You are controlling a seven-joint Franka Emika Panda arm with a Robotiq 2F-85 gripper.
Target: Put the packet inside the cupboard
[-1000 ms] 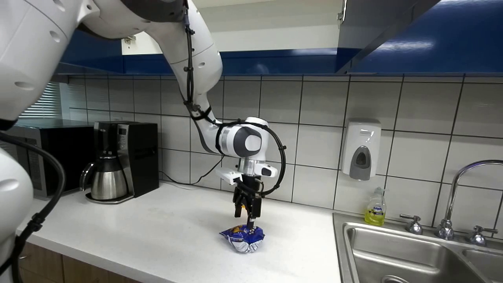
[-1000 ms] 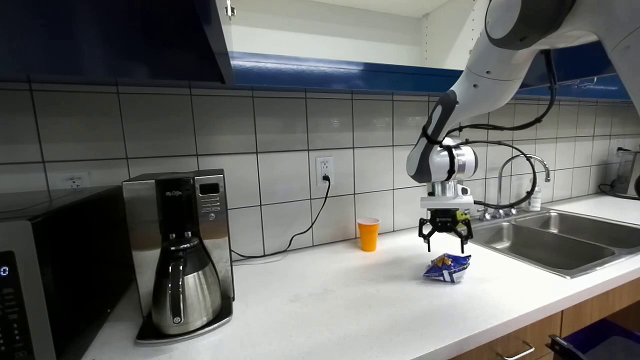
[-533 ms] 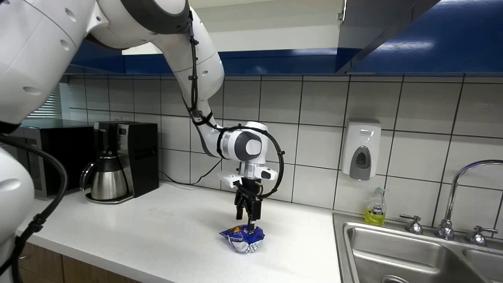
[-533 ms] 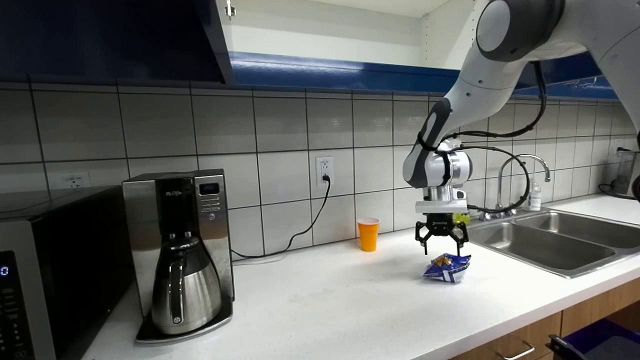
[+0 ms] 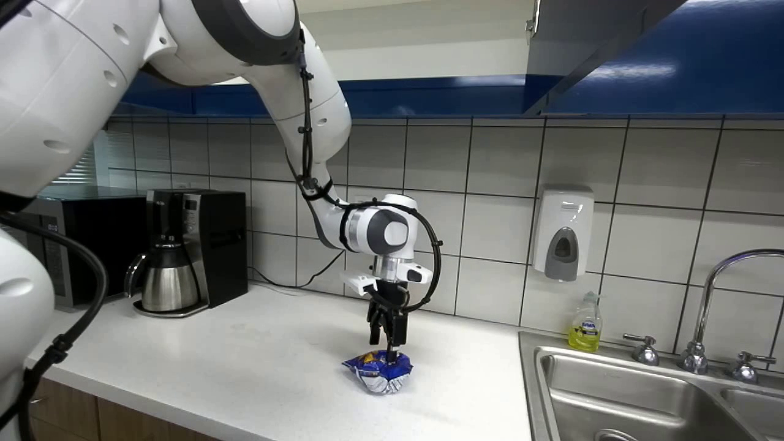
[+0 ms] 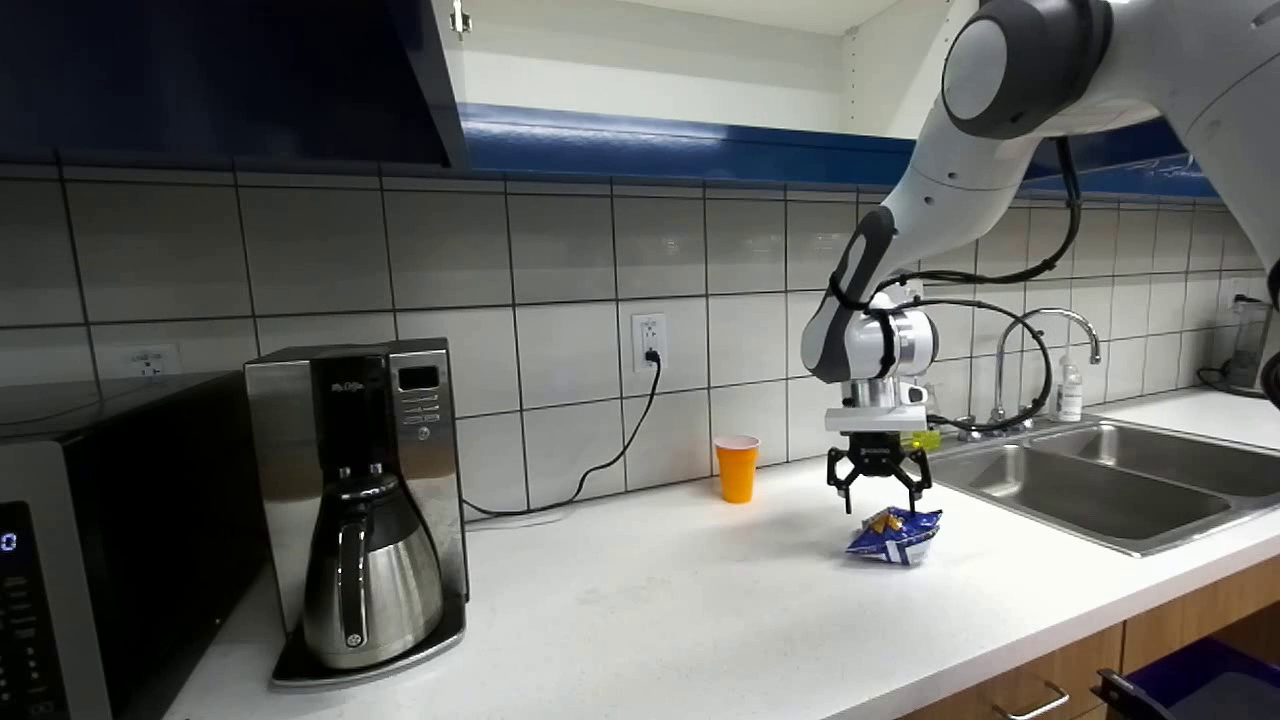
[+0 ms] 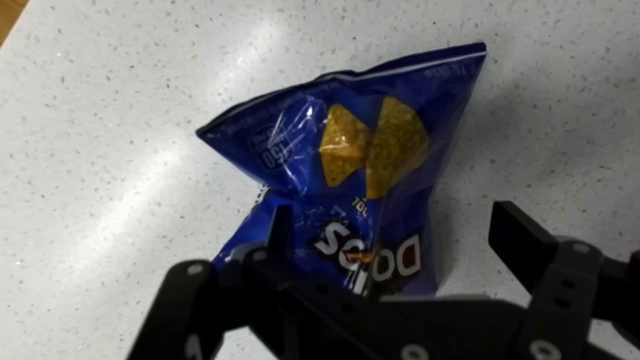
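Observation:
A blue chip packet (image 5: 380, 375) lies on the white counter in both exterior views (image 6: 893, 540). The wrist view shows it (image 7: 350, 150) spread below the jaws, its lower end hidden by the gripper. My gripper (image 5: 383, 350) points down just above the packet, also in an exterior view (image 6: 880, 511). It is open and empty. In the wrist view the fingers (image 7: 394, 215) are wide apart; one overlaps the packet's left part, the other shows over bare counter to its right. Contact cannot be told. The open cupboard (image 6: 690, 140) hangs on the wall above, also in an exterior view (image 5: 429, 97).
An orange cup (image 6: 737, 468) stands by the wall. A coffee maker (image 6: 355, 500) and a microwave (image 6: 140, 540) stand along the counter. A sink (image 5: 618, 386) with a faucet (image 5: 704, 306) and a soap bottle (image 5: 585, 324) is beside the packet. A cupboard door (image 5: 588, 55) hangs open.
My gripper has moved down closer to the packet, and slightly left in an exterior view. It stays open. The packet has not moved.

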